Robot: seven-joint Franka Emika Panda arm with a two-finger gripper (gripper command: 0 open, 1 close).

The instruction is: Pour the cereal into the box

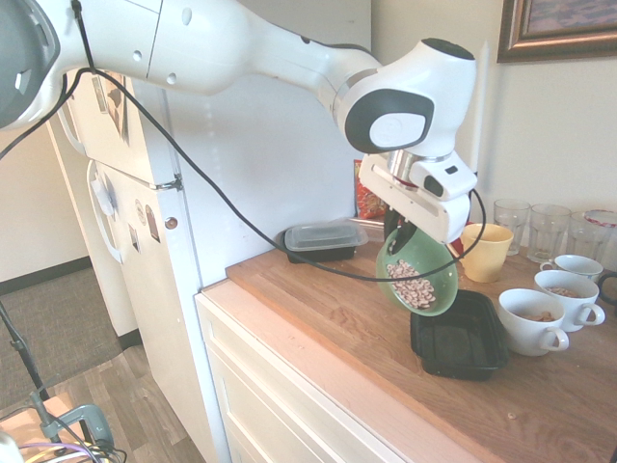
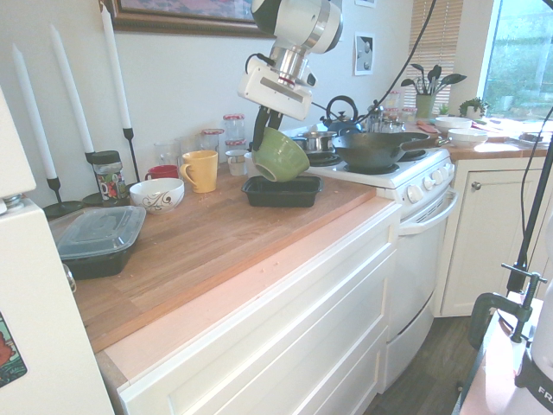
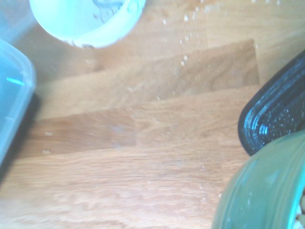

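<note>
The cereal (image 1: 413, 285) was seen as a small heap of light tan pieces inside a green bowl (image 1: 419, 270), near the centre right of the first exterior picture. The bowl was tilted steeply, its opening turned toward the camera, and was held above the near left end of the box (image 1: 463, 340), a shallow black tray lying on the wooden tabletop (image 1: 337, 318). The claw (image 1: 399, 236) was clamped on the upper rim of the bowl. A yellow mug (image 1: 485, 251) stood just behind the bowl, and three white cups (image 1: 535, 320) were placed to the right of the box. A black container with a clear lid (image 1: 322, 239) was seen further left, well apart from the box.
</note>
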